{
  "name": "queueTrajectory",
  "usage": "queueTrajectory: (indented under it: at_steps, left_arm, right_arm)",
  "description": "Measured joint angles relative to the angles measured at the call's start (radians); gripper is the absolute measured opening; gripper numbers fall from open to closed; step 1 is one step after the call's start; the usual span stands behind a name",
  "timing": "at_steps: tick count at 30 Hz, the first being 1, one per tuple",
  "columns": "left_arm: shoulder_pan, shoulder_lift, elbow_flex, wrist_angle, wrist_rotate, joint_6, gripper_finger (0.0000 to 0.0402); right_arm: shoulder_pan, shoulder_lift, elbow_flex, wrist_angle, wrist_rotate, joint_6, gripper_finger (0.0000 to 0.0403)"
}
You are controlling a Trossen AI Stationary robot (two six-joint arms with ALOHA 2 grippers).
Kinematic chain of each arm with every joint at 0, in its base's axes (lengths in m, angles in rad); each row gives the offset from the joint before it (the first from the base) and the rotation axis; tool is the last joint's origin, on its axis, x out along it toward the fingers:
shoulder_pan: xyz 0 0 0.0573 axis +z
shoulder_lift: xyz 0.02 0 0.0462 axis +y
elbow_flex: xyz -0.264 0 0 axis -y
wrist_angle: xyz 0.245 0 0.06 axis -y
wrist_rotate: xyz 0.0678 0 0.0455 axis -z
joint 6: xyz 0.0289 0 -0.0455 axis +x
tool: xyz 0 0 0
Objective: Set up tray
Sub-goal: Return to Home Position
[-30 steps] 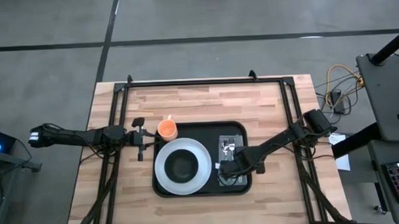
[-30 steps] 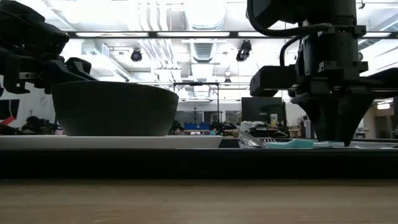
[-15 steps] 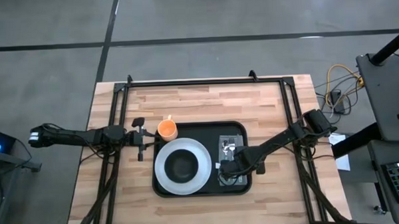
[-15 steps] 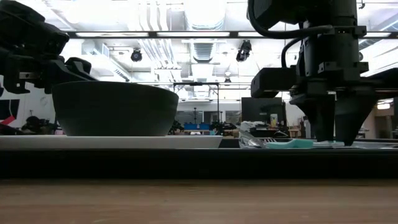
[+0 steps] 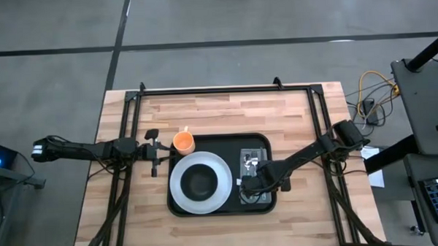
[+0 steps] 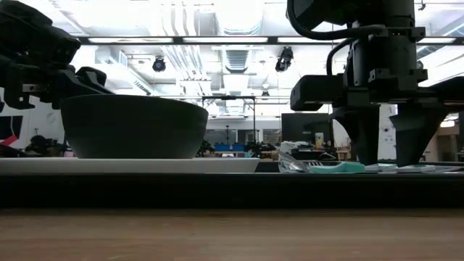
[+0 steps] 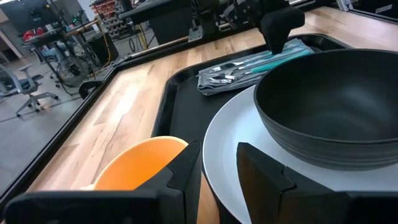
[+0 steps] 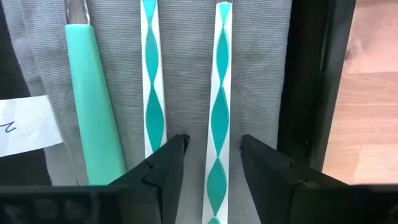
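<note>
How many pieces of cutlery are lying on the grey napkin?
3. A patterned handle lies nearest the tray's rim, between the right gripper's open fingers; a second patterned handle lies in the middle; a solid teal handle lies beyond it. No others show on the napkin.

Tray [image 5: 223,145]: plain black. On tray: plate [image 5: 177,189] white, bowl [image 5: 200,183] dark grey-black, napkin [image 8: 255,74] grey, fine weave. On napkin: one handle [image 8: 93,99] solid teal; two patterned handles [image 8: 151,74] [image 8: 221,81], white with teal lozenge chain. Cup [image 5: 184,142] at tray corner: orange. Table [image 5: 204,112] under tray: pale wood planks.
</note>
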Motion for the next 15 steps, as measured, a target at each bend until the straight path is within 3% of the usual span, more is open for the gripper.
queueTrajectory:
  at_steps: [15]
  left_arm:
    - [0.0, 0.0, 0.0, 0.0, 0.0, 0.0, 0.0084]
  right_arm:
    - [0.0, -0.053, 0.0, 0.022, 0.0, -0.03, 0.0131]
